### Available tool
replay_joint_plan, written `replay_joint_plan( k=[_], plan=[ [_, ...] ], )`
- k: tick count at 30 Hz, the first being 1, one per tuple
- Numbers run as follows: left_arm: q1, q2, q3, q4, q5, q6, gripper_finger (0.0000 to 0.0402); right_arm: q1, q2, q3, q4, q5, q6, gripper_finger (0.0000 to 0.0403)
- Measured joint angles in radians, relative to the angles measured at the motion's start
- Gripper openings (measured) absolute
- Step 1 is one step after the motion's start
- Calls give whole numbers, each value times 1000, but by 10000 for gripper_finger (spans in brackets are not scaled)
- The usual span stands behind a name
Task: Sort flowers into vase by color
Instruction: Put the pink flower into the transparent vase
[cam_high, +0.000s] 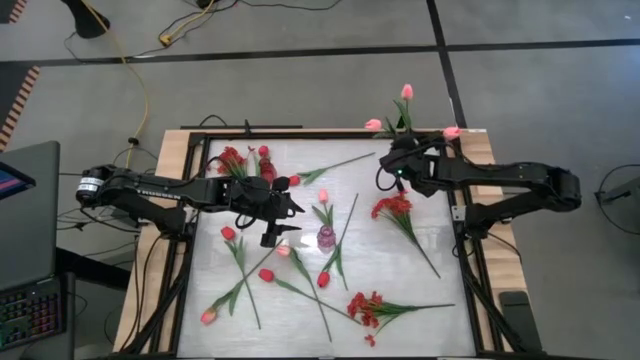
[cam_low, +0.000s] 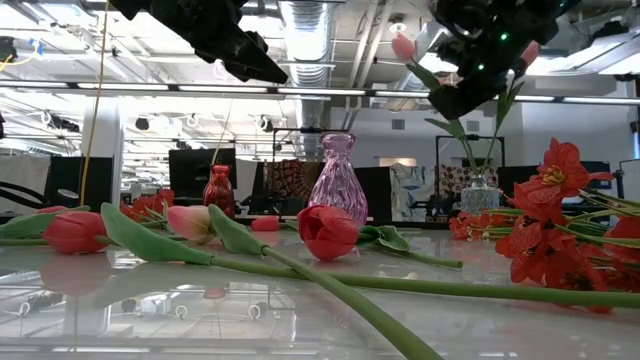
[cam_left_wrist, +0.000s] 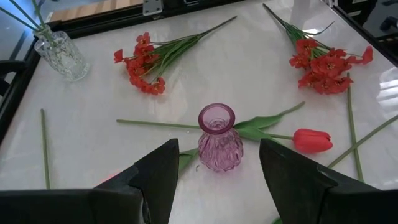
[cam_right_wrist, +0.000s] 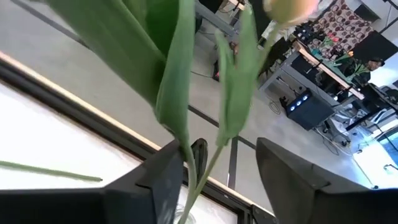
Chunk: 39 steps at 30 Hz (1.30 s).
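red tulip (cam_left_wrist: 313, 140), ribbed pink-purple vase (cam_left_wrist: 218, 140)

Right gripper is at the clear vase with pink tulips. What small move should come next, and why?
Probably draw the right gripper back off the stems. Its fingers are open around green stems in its wrist view, and the pink tulips already stand in the clear vase at the table's corner, so that placement looks done. The left gripper waits open above the purple vase.

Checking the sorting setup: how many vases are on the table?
3: purple vase mid-table; red vase at the back left; clear vase at the back right corner. None appears hidden.
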Motion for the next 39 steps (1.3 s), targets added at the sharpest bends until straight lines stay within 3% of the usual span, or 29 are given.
replay_joint_plan(
  k=[8, 14, 28, 39],
  plan=[
    [0, 0, 0, 0, 0, -20, 212, -26, -106, 1, -47, -73, 71, 250],
    [0, 0, 0, 0, 24, -26, 212, -110, -156, 1, -172, -233, 221, 250],
    [0, 0, 0, -3, 27, -61, 212, -279, -162, 14, -220, -643, 215, 250],
    [0, 0, 0, -10, 48, -63, 212, -298, -162, 155, -490, -691, 209, 250]
  ],
)
